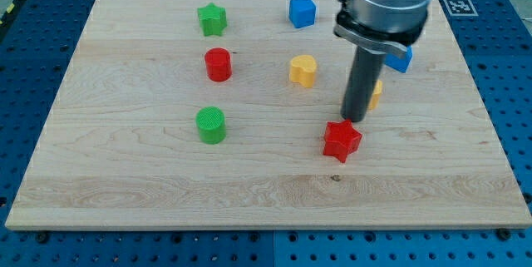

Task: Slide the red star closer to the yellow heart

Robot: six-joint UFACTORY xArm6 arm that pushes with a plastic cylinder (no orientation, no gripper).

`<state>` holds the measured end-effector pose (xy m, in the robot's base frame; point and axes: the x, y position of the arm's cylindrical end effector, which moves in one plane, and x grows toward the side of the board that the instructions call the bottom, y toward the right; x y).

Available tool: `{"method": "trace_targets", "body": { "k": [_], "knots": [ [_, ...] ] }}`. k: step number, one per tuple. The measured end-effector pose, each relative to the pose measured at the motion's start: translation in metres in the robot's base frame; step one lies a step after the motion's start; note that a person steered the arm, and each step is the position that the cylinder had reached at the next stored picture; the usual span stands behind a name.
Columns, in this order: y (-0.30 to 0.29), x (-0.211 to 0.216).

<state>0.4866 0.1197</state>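
So my tip (356,120) sat right at the red star's (342,140) 1 o'clock edge, mid-counter (125,200). No gripper here, just a rod. Yellow heart (303,70) was at its 11 o'clock, so I'd probably need to get round below it first.

Wooden board (125,184) carries red star (342,140), yellow heart (303,70), green cylinder (211,125), blue cube (302,11)

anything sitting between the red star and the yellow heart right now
No block lies between them. In the camera view, only bare wood separates the red star from the yellow heart. My tip sits at the star's upper right edge, off that line.
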Motion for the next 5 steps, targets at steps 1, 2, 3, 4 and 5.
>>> {"method": "trace_targets", "body": {
  "k": [1,2,3,4,5],
  "knots": [
    [0.028,0.019],
    [0.046,0.046],
    [0.048,0.062],
    [0.029,0.063],
    [-0.013,0.063]
  ]
}}
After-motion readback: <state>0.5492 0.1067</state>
